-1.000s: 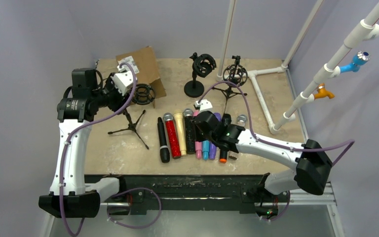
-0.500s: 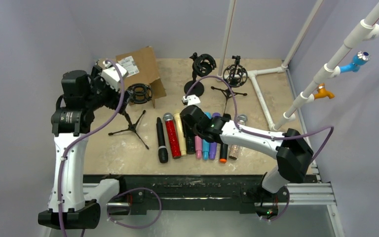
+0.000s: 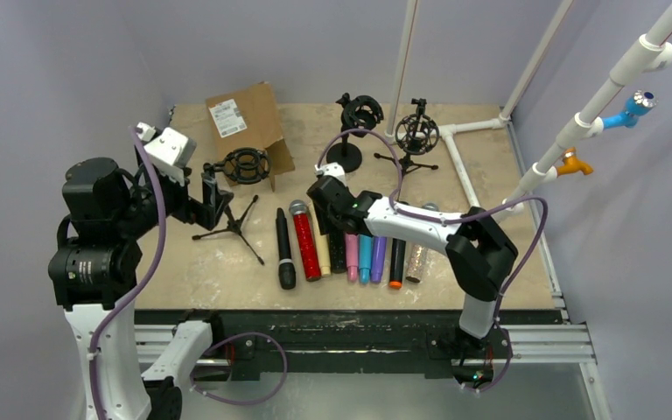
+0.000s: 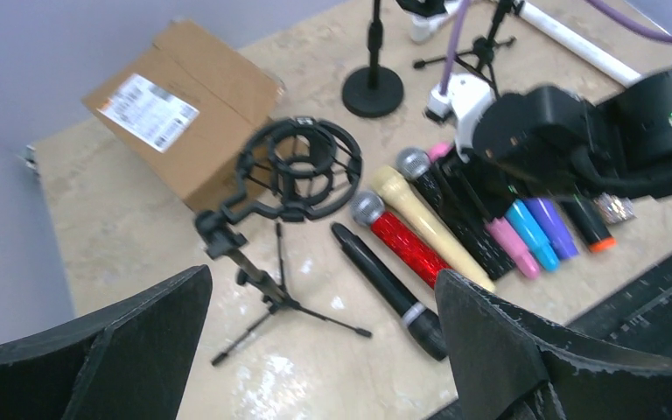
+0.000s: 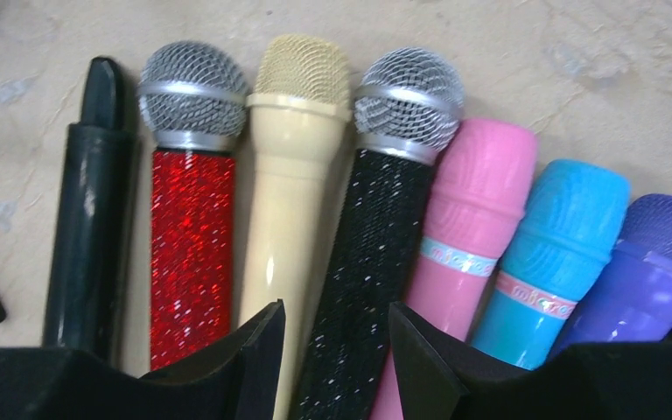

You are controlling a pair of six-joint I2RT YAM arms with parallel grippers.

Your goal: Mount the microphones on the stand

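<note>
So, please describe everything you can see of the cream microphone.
The cream microphone has a glossy, plastic-looking body and a matching mesh head above a raised collar. It lies flat on the table, head toward the table's far side, close between the red mic and the black glitter mic. Nothing grips it.

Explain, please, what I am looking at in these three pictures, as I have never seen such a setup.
These are two robot arms, left and right, bolted at the near edge of a table. One picture looks down from above and behind them; the other two come from cameras on their wrists. On it lie a row of microphones, three ring-topped stands and a cardboard box. The left gripper is wide open, holding nothing, facing the tripod stand. The right gripper is poised over the black glittery microphone, jaws apart, not gripping it.
</note>
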